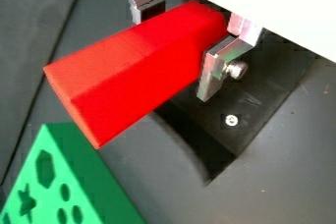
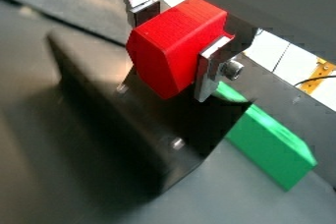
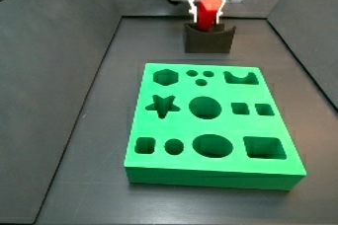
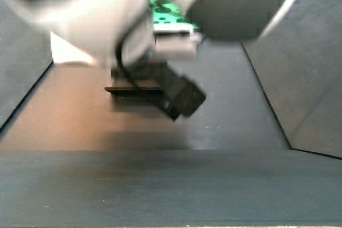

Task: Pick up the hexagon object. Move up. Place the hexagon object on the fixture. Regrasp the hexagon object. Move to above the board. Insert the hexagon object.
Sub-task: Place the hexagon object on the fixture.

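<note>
The gripper (image 1: pixel 184 41) is clamping the red peg (image 1: pixel 138 66) crosswise, seemingly hovering just above the fixture (image 3: pixel 209 37).

Fixture (image 3: pixel 209 38) directly beneath loaded pincer (image 3: pixel 208 12)

A dark matte bench (image 3: pixel 106 91) fills both side views, stretching from the near edge back to where the hand (image 3: pixel 208 12) hangs at its far end, and it looks blurred in a side view (image 4: pixel 134 172). Grey walls slope up along its left (image 3: pixel 40 61) and right (image 3: pixel 310 51) edges, closing it in like a shallow trough, and they also show in a side view (image 4: pixel 314 82). In a wrist view, a pale surface (image 2: pixel 282 51) lies beyond the dark area, with a thin black cable (image 2: pixel 316 74) lying across a yellow strip.
</note>
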Controlling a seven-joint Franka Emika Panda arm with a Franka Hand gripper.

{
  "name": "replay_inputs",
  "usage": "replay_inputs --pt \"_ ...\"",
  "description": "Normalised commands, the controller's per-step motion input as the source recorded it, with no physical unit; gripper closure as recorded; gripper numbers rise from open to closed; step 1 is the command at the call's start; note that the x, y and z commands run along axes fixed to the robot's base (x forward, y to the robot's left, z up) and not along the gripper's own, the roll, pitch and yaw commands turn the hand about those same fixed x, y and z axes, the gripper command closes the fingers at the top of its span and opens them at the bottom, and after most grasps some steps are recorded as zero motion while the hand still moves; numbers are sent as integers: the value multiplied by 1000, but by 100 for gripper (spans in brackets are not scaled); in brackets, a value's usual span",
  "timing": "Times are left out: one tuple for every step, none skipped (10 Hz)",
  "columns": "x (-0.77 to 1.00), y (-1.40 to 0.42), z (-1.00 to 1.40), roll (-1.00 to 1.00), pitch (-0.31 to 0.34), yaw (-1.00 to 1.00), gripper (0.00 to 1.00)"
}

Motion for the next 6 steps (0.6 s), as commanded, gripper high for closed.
replay_inputs --pt "179 106 -1000 -219 32 -92 100" --pt "154 96 -816 -182 24 -92 100" --pt "120 76 -565 -164 13 -87 100" --pt "83 56 -457 -117 5 -76 100" --pt "79 49 -458 -103 -5 -73 100" --pt "0 -500 -167 0 0 0 100"
